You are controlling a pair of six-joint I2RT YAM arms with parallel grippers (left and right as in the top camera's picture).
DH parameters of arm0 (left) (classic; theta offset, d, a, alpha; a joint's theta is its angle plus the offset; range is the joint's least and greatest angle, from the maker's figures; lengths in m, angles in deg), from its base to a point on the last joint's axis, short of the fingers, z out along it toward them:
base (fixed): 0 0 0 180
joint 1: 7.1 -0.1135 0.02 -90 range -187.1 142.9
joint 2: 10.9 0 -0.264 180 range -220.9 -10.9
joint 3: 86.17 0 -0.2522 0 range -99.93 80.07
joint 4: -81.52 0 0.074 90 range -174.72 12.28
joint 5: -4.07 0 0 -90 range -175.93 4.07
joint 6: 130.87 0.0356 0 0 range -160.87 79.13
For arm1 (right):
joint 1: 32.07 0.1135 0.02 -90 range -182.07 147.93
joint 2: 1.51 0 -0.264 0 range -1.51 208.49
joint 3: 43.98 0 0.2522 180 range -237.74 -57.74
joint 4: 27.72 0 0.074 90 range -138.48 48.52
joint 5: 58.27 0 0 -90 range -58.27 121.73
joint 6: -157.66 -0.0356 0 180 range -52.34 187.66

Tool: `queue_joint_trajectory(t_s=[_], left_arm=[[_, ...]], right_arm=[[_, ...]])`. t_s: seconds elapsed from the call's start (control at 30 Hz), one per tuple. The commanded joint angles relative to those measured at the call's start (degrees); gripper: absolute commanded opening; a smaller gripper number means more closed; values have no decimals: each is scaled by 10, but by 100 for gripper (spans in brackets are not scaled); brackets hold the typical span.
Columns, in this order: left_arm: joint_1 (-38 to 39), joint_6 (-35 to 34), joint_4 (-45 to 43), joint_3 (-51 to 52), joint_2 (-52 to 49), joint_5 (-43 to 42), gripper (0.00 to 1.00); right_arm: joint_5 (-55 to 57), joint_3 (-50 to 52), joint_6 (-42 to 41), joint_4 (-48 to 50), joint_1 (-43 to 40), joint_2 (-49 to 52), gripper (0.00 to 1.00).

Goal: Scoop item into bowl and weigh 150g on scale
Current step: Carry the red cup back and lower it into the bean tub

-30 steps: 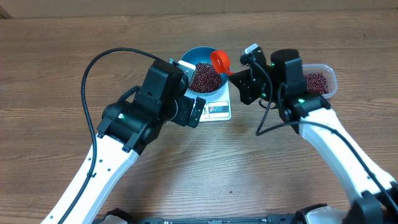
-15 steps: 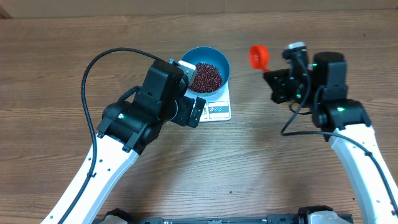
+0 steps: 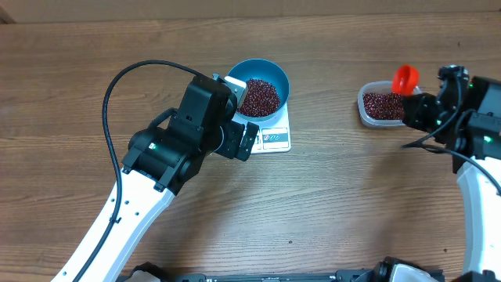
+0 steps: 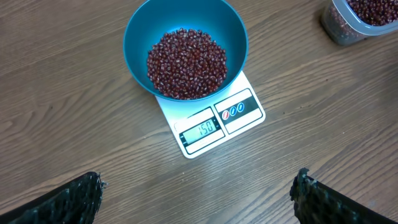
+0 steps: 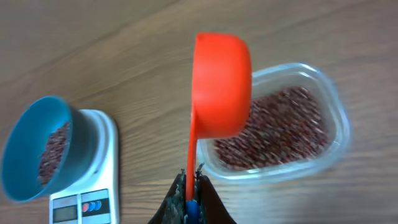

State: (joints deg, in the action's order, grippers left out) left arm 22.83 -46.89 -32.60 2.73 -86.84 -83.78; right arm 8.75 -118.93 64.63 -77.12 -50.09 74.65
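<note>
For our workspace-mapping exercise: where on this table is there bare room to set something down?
Free: wood between scale and tub; the wide near strip between left arm and right arm. Crowded: the bowl, partly under the left arm; the tub, under the scoop.

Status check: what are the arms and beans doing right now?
Left gripper open, beside the scale. Right gripper shut on orange scoop, over clear tub. Beans in blue bowl on scale, display reads 150. Nothing blocking the bowl.
</note>
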Motion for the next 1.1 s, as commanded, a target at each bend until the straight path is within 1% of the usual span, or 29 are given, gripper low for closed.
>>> queue_joint_trajectory(t_s=[0.0, 0.13, 0.4, 0.43, 0.47, 0.5, 0.53, 0.63, 0.67, 0.7, 0.73, 1.07], left_arm=[[1, -2, 0, -9, -3, -3, 99], [1, -2, -1, -9, -3, -3, 100], [1, -2, 0, -9, -3, -3, 99], [1, -2, -1, -9, -3, -3, 100], [1, -2, 0, -9, -3, -3, 99], [1, -2, 0, -9, -3, -3, 100], [1, -2, 0, -9, -3, -3, 100], [1, -2, 0, -9, -4, -3, 100], [1, -2, 0, -9, -4, -3, 100], [1, -2, -1, -9, -5, -3, 100], [1, -2, 0, -9, -5, -3, 100], [1, -2, 0, -9, -5, -3, 100]], right_arm=[[0, -18, -5, -7, -7, 36, 4], [-2, -18, -32, -5, -7, 86, 4], [-2, -18, -32, -4, -7, 143, 4], [-2, -18, -32, -4, -7, 145, 5], [-1, -18, -32, -4, -7, 147, 13], [-1, -18, -32, -4, -7, 148, 24], [-1, -18, -32, -4, -7, 148, 41], [-1, -18, -32, -4, -7, 148, 46], [-1, -18, -32, -5, -7, 148, 53], [-1, -18, -32, -5, -7, 148, 63], [-1, -18, -32, -5, -7, 148, 100], [9, -18, -29, -11, -7, 148, 100]])
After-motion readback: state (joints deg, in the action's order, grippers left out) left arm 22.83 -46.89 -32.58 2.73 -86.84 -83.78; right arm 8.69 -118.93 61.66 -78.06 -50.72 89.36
